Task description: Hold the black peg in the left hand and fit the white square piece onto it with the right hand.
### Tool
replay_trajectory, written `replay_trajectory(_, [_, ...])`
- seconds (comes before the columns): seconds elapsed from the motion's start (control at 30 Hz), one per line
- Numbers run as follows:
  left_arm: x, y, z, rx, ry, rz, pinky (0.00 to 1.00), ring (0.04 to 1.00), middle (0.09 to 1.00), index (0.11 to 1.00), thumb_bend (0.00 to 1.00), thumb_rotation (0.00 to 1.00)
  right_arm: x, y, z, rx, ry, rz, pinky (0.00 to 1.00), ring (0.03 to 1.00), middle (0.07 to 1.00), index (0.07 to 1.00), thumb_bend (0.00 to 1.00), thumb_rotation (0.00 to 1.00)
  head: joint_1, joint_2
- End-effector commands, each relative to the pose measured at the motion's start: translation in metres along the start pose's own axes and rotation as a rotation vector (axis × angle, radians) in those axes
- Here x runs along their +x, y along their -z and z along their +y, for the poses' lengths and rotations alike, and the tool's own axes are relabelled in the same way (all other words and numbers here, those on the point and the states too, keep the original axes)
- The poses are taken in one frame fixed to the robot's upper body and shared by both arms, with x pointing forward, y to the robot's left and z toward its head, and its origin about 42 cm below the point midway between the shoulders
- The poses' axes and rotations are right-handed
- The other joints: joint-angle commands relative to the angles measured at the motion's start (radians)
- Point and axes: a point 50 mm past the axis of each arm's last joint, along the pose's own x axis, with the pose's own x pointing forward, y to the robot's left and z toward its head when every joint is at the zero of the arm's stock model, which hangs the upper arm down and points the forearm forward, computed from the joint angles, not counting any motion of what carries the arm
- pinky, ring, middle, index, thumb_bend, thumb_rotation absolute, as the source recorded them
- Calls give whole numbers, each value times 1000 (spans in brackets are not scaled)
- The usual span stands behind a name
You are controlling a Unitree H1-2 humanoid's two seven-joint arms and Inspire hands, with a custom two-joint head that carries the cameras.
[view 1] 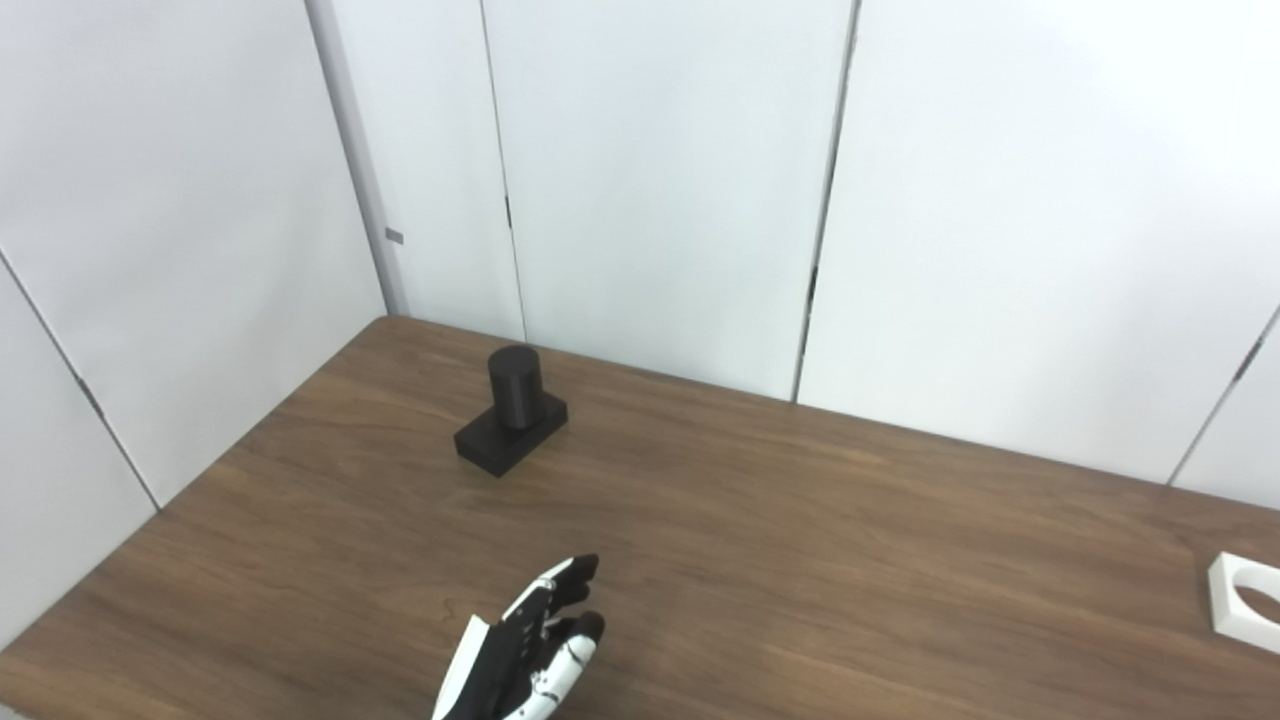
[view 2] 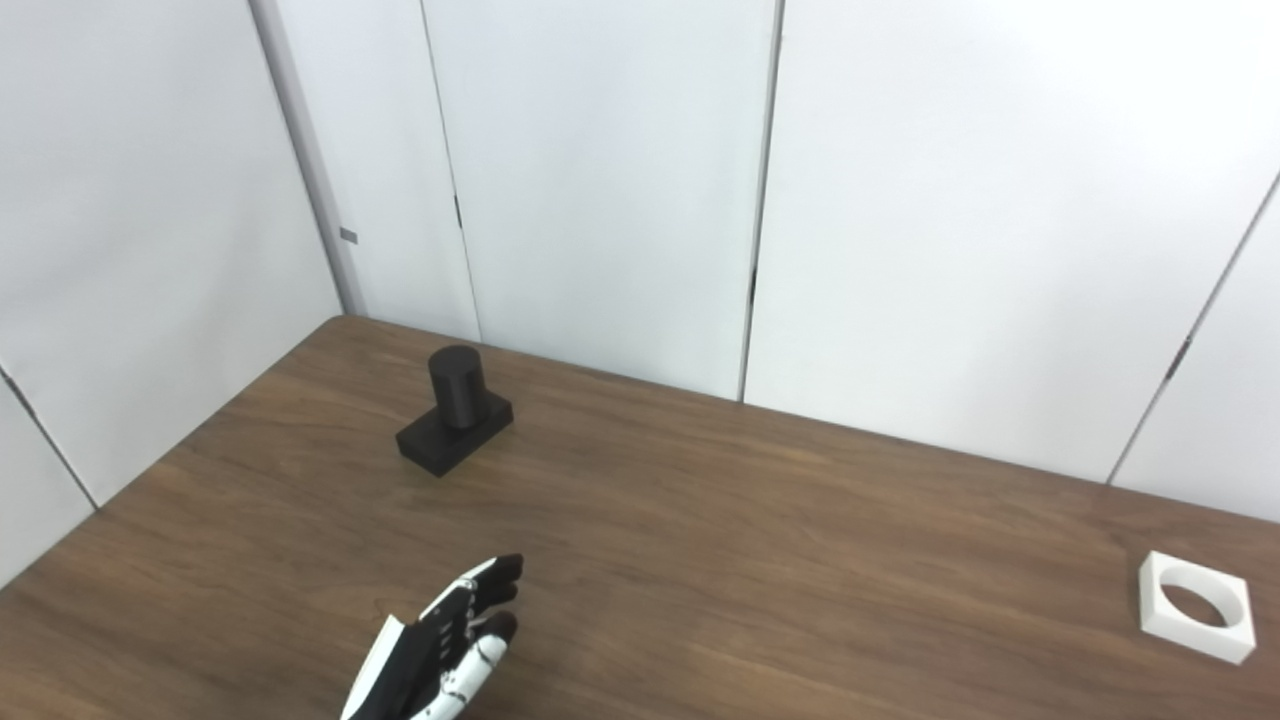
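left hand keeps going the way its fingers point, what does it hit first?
Nothing, it seems: the left hand points up-right, passing right of the black peg over bare table. Depth is hard to judge, so it might clip the peg's base.

Open table (view 2: 700,560) surface lies between the left robot hand (view 2: 440,650) at the near edge and the black peg (view 2: 455,410) near the far-left corner. The white square piece (view 2: 1197,606) sits apart at the right edge. Wall panels (view 2: 600,180) bound the far and left edges.

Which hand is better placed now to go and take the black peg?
The left hand. It is partly open above the table's near edge, on the same side as the black peg, with bare wood between them. The right hand is not in view, and the white square piece lies far to the right.
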Motion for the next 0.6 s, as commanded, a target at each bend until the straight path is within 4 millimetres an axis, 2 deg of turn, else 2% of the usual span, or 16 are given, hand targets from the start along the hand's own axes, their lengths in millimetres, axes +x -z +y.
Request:
replay_trajectory(0.0, [-1, -1, -18, -37, -3, 19, 776, 881, 895, 871, 401, 601, 2, 0, -6, -24, -7, 5, 897, 953, 934, 955, 524, 1000, 1, 1])
replay_trajectory(0.2, [2, 0, -21, -61, -18, 28, 762, 877, 891, 873, 422, 618, 6, 2, -9, -38, -6, 9, 954, 953, 926, 948, 507, 1000, 14, -2])
replay_trajectory(0.3, [4, -2, -21, -77, -37, 18, 767, 878, 891, 870, 436, 573, 8, 4, -10, -21, -2, 20, 945, 954, 930, 949, 520, 1000, 22, -4])
replay_trajectory(0.4, [10, -16, -10, -8, -76, -29, 794, 873, 894, 883, 431, 525, 8, 6, -10, -15, -1, 17, 921, 956, 938, 954, 517, 1000, 23, -6])
replay_trajectory(0.47, [17, -24, 0, 30, -98, -59, 821, 880, 893, 871, 415, 438, 8, 6, -10, -10, -2, 18, 923, 962, 942, 956, 521, 1000, 22, -8])
replay_trajectory(0.5, [21, -29, 7, 61, -118, -74, 833, 890, 898, 879, 428, 441, 8, 6, -9, -9, -2, 17, 919, 962, 943, 958, 518, 1000, 21, -7])
replay_trajectory(0.57, [31, -39, 21, 127, -160, -100, 693, 850, 887, 880, 472, 441, 7, 6, -8, -9, -2, 16, 921, 958, 942, 954, 516, 1000, 19, -7])
